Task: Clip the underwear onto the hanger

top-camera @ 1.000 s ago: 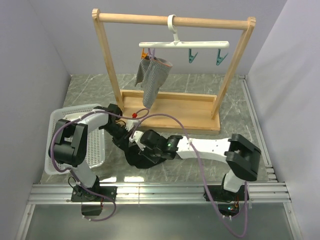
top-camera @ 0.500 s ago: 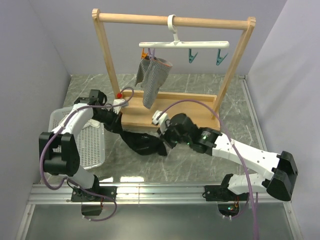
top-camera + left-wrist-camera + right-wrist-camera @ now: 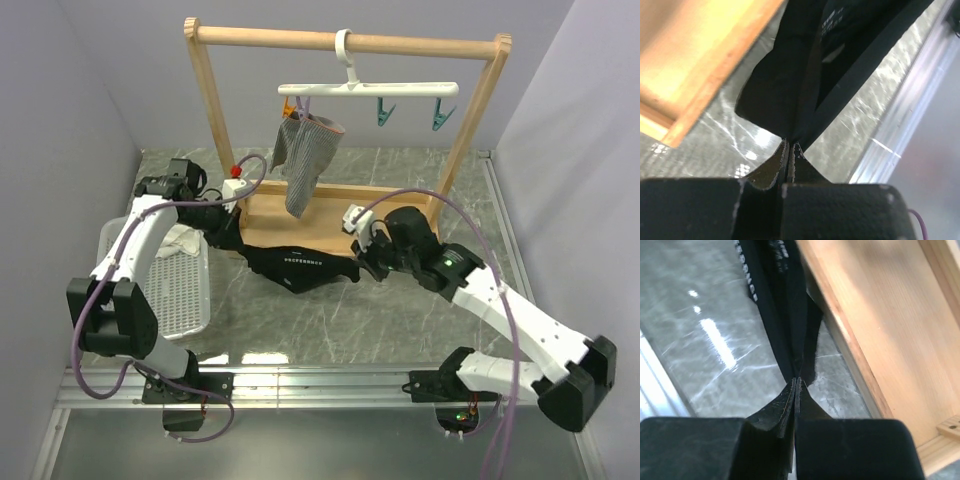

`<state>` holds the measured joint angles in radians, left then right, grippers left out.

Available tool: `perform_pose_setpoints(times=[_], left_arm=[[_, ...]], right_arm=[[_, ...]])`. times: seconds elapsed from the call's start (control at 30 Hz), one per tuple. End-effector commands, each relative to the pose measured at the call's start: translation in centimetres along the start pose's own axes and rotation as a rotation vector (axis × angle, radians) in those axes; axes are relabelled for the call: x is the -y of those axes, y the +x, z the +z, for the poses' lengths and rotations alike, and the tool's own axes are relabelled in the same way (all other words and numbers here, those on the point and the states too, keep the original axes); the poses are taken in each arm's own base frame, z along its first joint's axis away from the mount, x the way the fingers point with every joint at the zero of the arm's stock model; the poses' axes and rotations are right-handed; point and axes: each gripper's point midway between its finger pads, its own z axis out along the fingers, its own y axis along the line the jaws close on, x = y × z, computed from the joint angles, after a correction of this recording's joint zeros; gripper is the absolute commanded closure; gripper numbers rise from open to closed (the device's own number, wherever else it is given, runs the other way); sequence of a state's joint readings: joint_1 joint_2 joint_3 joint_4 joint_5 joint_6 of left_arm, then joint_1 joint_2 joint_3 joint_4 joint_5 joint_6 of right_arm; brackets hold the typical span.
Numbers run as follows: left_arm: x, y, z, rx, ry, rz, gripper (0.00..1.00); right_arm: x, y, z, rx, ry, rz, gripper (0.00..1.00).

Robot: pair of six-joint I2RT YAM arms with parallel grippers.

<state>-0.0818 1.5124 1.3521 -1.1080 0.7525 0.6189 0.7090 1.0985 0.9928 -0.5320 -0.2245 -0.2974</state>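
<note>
My left gripper [image 3: 230, 242] and right gripper [image 3: 360, 266] clench opposite ends of the soft black fabric underwear [image 3: 300, 266], stretched mid-frame along the front edge of the wooden rack [image 3: 330, 215].

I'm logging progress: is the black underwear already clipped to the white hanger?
No, the underwear is held stretched between the left claw and right claw, well below the hanger.

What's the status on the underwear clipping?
Left gripper and right gripper shut on opposite ends of the underwear. Stretched between them, below the hanger, unclipped. Grey garment hangs at its left end; two teal clips free.
</note>
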Motion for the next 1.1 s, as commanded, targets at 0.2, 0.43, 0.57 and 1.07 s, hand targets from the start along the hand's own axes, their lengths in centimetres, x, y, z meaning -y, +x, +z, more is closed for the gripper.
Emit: perform_pose_setpoints(times=[0.2,0.43,0.57,1.07], left_arm=[[9.5,1.3,-4.3,0.037,0.108,0.237,1.00],[12.4,2.4,-2.2,-0.007,0.131,0.309,0.99],[9.0,1.6,1.2,-0.015,0.111,0.221,0.98],[-2.6,1.3,2.6,0.007,-0.095,0.005,0.18]], right_arm=[[-5.2,-2.0,-9.0,0.178,-0.158,-0.101,1.00],[-5.5,-0.6,-9.0,0.124,-0.125,-0.002,1.00],[-3.0,2.3,-4.7,0.029,-0.021,-0.015,1.00],[1.6,8.3,3.1,-0.252,0.039,0.216,0.40]])
